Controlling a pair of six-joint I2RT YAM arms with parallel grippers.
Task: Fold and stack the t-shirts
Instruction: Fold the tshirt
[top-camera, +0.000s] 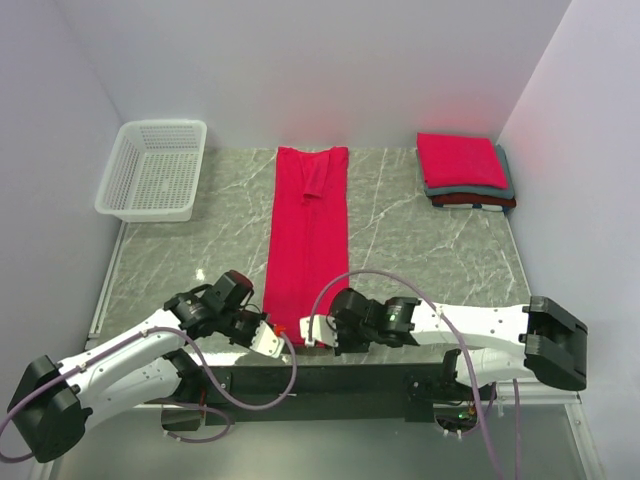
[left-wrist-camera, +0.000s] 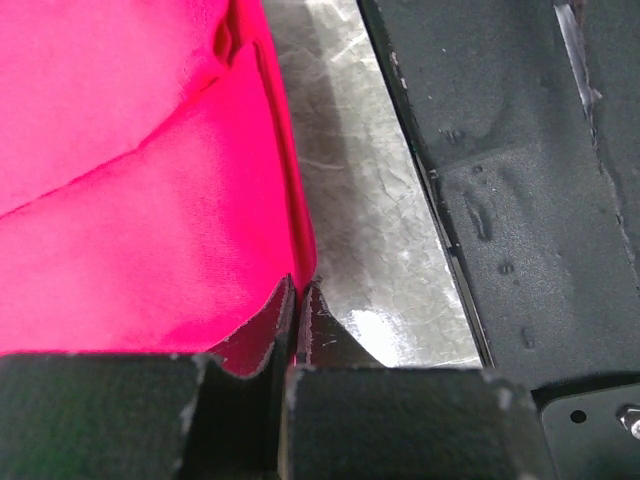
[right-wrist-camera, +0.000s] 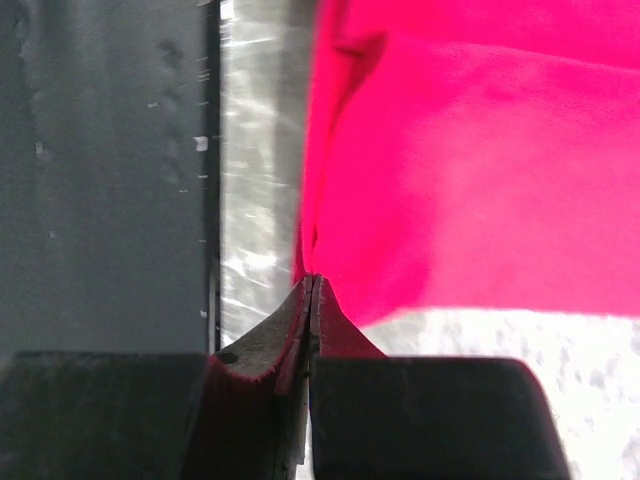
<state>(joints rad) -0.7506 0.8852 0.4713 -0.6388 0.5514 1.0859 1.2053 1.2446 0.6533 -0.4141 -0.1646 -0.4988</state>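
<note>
- Grip: my left claw (left-wrist-camera: 297, 284) and right claw (right-wrist-camera: 313, 280) clamp the near hem corners of the crimson t-shirt (top-camera: 308, 230), laid lengthwise on the bench (top-camera: 400, 250).
- I should raise both corners level, together, toward the collar.

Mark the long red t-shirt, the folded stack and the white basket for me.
long red t-shirt (top-camera: 308, 230), top external view, middle of the folded strip.
folded stack (top-camera: 458, 160), top external view, its red top shirt.
white basket (top-camera: 145, 210), top external view, its near wall.
</note>
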